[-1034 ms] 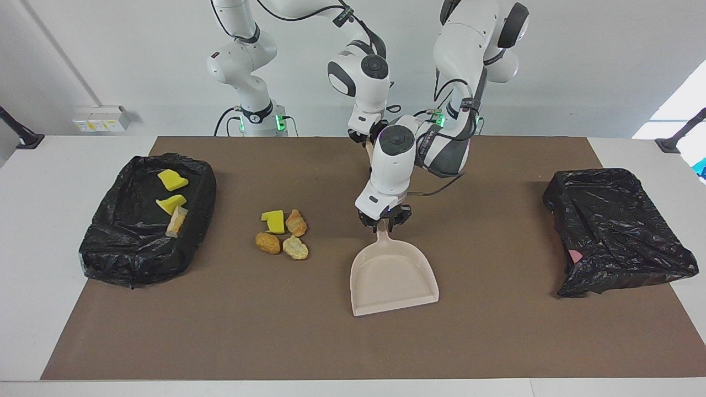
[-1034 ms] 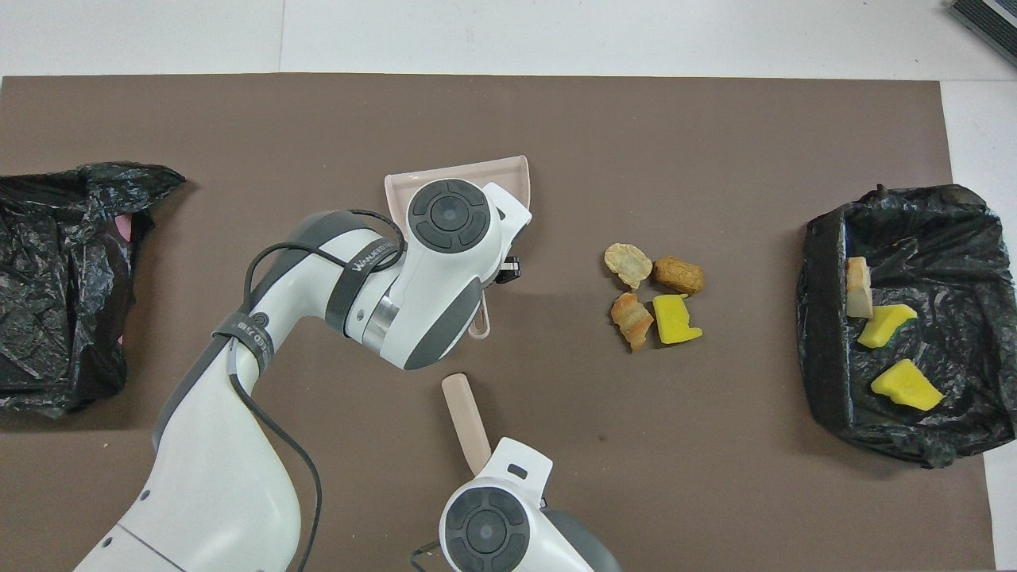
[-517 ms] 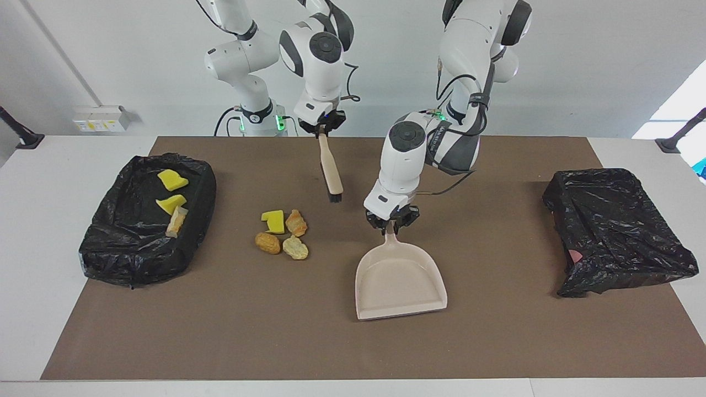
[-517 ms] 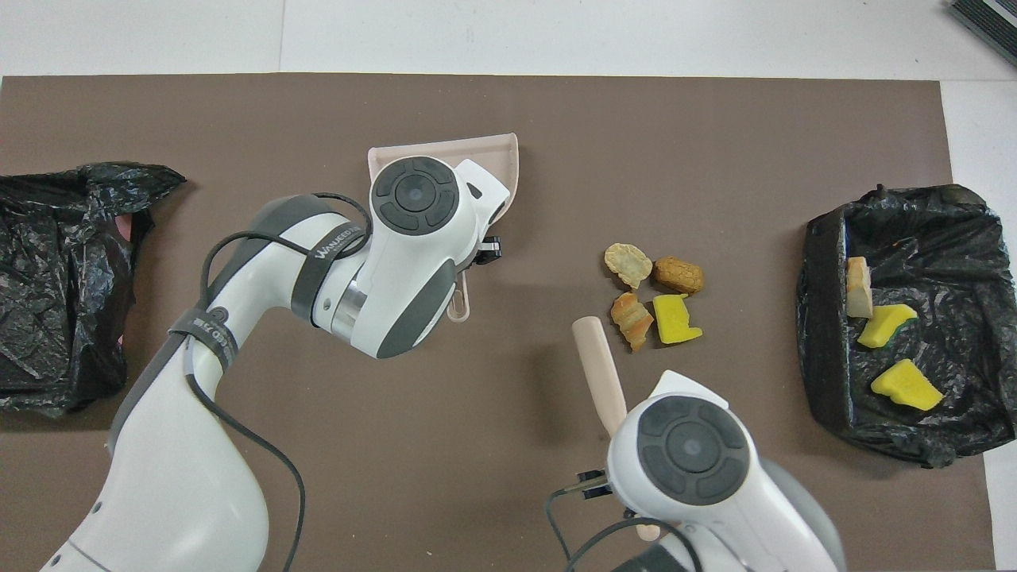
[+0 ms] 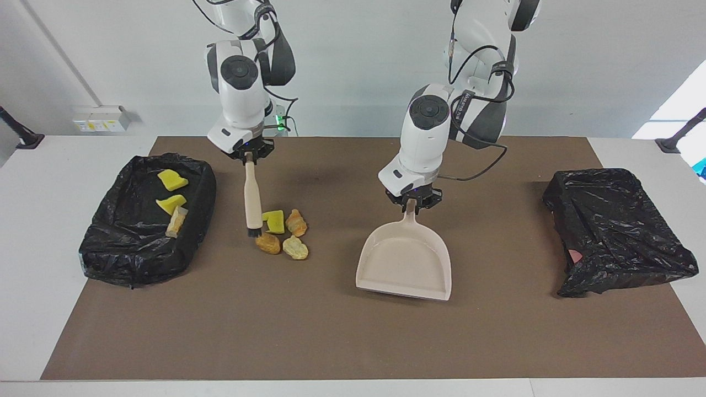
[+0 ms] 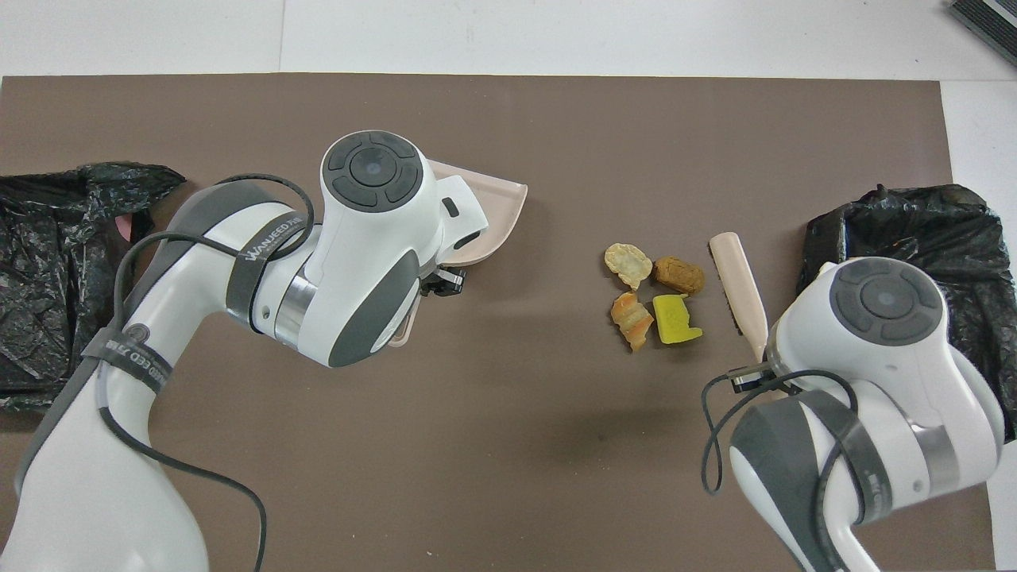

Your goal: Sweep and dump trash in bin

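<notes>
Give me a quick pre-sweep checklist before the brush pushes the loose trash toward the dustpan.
1. Right gripper shut on the brush handle: ok.
2. Left gripper shut on the dustpan handle: ok.
3. Brush on the bin's side of the four loose pieces, so a push goes toward the pan: ok.
4. Bristles down on the mat: cannot tell.
5. Dustpan mouth facing the pile: not ok; it opens away from the robots.
6. Dustpan lip flat on the mat: cannot tell.

Right end effector [image 5: 251, 157] swung brush [image 5: 253, 198] across to trash pile [image 5: 282, 233]; left end effector [image 5: 413, 202] lifted dustpan [image 5: 405, 262].
</notes>
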### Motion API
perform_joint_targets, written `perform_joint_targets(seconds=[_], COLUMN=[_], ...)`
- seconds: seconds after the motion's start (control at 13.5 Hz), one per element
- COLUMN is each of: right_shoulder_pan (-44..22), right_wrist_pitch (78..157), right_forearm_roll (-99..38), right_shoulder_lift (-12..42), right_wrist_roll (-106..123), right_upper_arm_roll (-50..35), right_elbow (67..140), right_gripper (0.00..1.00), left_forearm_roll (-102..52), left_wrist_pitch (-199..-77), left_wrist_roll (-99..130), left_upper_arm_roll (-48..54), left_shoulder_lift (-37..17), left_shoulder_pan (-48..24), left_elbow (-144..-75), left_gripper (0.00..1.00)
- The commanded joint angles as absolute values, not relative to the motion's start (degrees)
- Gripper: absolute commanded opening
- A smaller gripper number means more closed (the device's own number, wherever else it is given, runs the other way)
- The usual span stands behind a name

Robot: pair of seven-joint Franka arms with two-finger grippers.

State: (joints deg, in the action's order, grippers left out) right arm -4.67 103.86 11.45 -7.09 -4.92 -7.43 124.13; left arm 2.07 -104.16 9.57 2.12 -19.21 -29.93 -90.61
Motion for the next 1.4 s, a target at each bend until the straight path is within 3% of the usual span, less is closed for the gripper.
perform_joint_targets(seconds=[0.0,0.22,0.44,0.67,1.33], right_shoulder_pan=[-3.4,-2.4,-2.3,-2.8,-11.2], right_wrist_pitch=[104.8,107.0,107.6,108.8,113.4], right_forearm_roll=[15.8,18.4,16.5,10.1,-12.6], right_shoulder_lift=[1.0,6.1,6.5,7.2,11.0], right_wrist_roll=[-3.1,-1.2,-0.4,0.5,1.3], right_upper_arm_roll=[-8.3,-8.3,-8.4,-8.5,-8.6], right_elbow=[117.1,115.5,116.6,118.3,116.6], right_gripper=[0.00,0.00,0.00,0.00,0.00], left_forearm_roll=[4.2,7.6,8.9,8.9,8.9], left_wrist_pitch=[-103.1,-104.8,-108.0,-117.2,-117.1], left_wrist_roll=[-2.5,-21.7,-30.5,-34.7,-34.5], left_upper_arm_roll=[1.9,2.0,2.1,2.4,2.5], left_shoulder_lift=[-15.6,-12.3,-9.7,-6.0,-6.2], left_shoulder_pan=[-30.0,-30.0,-31.0,-34.4,-38.3], left_elbow=[-95.8,-102.2,-107.2,-116.9,-117.5], left_gripper=[0.00,0.00,0.00,0.00,0.00])
